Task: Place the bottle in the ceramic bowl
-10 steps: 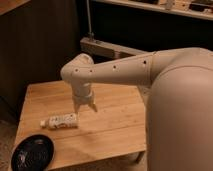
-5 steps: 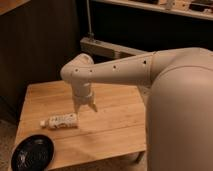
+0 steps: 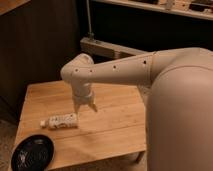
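Observation:
A small whitish bottle (image 3: 60,121) lies on its side on the wooden table (image 3: 115,125), cap pointing left. The black ceramic bowl (image 3: 33,153) sits at the table's front left corner, a little in front of and left of the bottle. My gripper (image 3: 85,107) hangs fingers-down just right of and slightly behind the bottle, above the tabletop. Its two fingers stand apart, open, with nothing between them.
My large white arm (image 3: 175,100) fills the right side of the view. Dark cabinet panels and a metal rail (image 3: 107,47) stand behind the table. The table's front edge runs close below the bowl.

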